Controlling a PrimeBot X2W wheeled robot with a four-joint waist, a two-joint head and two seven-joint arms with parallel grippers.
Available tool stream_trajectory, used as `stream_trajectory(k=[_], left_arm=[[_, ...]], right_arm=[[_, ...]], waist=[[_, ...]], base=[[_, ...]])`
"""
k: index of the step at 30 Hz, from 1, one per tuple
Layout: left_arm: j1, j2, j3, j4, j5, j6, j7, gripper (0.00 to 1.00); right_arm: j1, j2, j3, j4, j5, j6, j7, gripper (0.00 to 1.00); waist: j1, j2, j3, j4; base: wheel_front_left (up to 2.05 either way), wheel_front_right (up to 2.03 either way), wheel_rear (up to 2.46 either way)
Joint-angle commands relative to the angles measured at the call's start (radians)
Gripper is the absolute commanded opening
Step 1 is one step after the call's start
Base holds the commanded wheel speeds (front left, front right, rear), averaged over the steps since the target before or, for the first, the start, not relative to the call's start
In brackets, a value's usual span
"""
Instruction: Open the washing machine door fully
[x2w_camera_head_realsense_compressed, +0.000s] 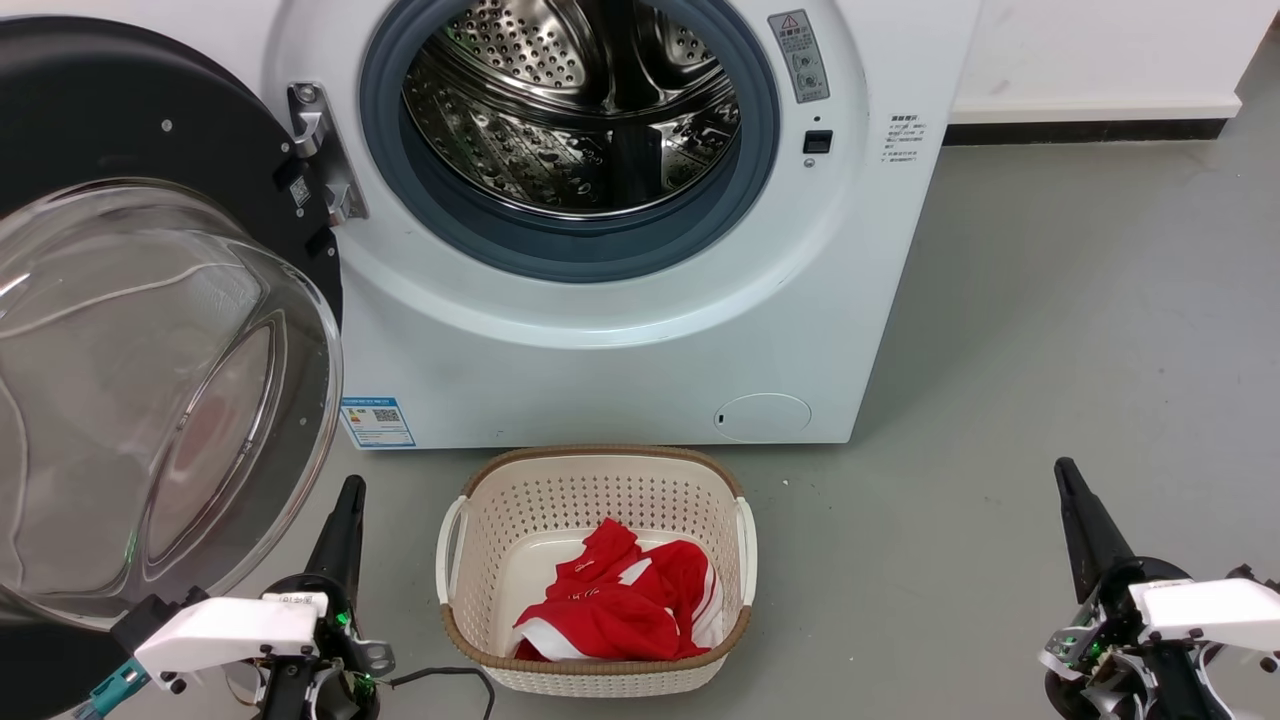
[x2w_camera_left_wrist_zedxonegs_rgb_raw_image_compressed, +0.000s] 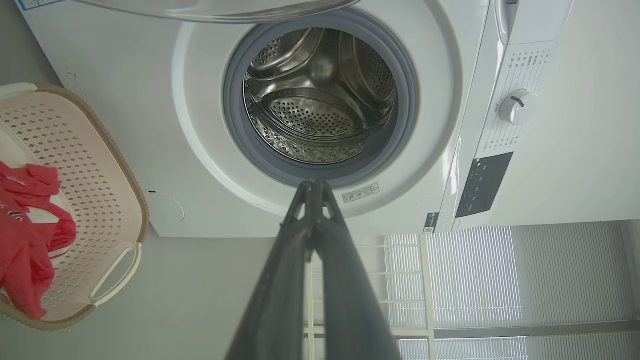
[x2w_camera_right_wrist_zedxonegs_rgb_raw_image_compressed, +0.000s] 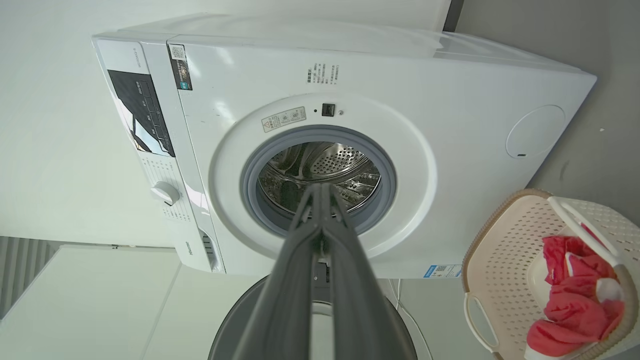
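**A:** So, the door (x2w_camera_head_realsense_compressed: 150, 350) hangs swung out left of the washer (x2w_camera_head_realsense_compressed: 620, 330), glass bowl facing us, drum wide open. Done?

**B:** Looks like the tail end to me. Left gripper (x2w_camera_head_realsense_compressed: 350, 495) sits just beside the bowl's lower edge, right gripper (x2w_camera_head_realsense_compressed: 1066, 475) well off to the right. Both are pinched together, holding nothing. If the hinge has swing left, the left one would need to nudge the rim farther left. Basket (x2w_camera_head_realsense_compressed: 600, 462) is near, out of the way.

your left gripper (x2w_camera_head_realsense_compressed: 350, 490) and right gripper (x2w_camera_head_realsense_compressed: 1063, 470): long dark tapered fingers (x2w_camera_head_realsense_compressed: 335, 550), white wrist covers (x2w_camera_head_realsense_compressed: 230, 630), green lights (x2w_camera_head_realsense_compressed: 343, 620); black cable (x2w_camera_head_realsense_compressed: 450, 675) and teal plug (x2w_camera_head_realsense_compressed: 110, 690) by the left.
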Motion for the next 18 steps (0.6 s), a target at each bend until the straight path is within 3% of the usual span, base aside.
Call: stream_trajectory(k=[1,18], left_arm=[[-0.009,-0.002,0.004,0.0,-0.014,-0.008,0.005,0.0],[-0.009,-0.01,0.019,0.002,-0.081,-0.017,0.024,0.0]], right_arm=[[-0.02,-0.002,-0.002,0.003,0.018,0.0,0.008,0.0],[-0.027,0.002,-0.011,0.012,0.087,0.0,0.025,0.0]], waist=[[0.0,0.0,0.0,0.0],[0.0,0.0,-0.002,-0.003]], base=[[0.0,0.0,0.0],[0.0,0.0,0.0]])
